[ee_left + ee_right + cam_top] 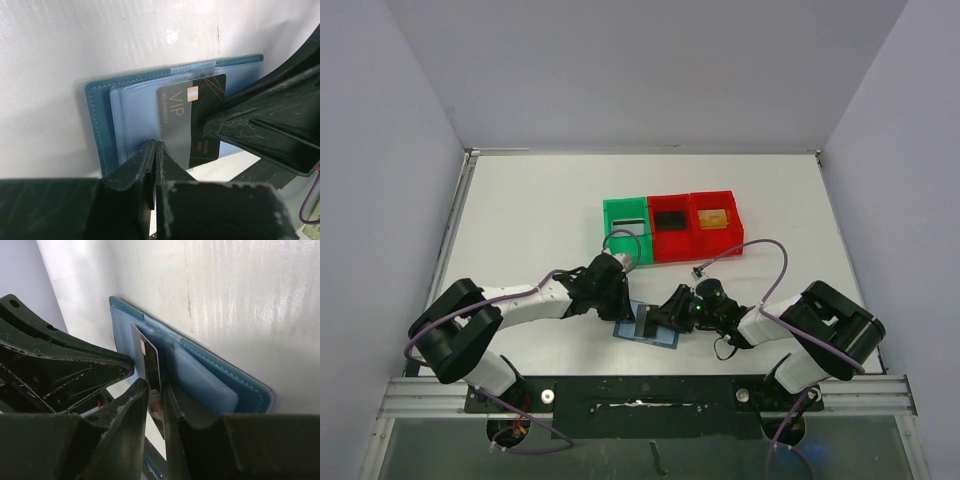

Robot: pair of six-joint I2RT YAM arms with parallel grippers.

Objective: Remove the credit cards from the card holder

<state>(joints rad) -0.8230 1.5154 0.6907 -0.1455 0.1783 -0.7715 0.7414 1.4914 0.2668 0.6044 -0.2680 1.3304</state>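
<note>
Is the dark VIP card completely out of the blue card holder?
No, one end of the VIP card sits tucked under clear plastic inside the card holder.

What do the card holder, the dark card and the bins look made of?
Going by looks: card holder, matte teal leather or faux leather, stitched edge; its inner sleeve, clear glossy soft plastic; dark card, probably rigid plastic, satin sheen, gold print; red bins and green bin, probably moulded plastic, solid colour.
</note>
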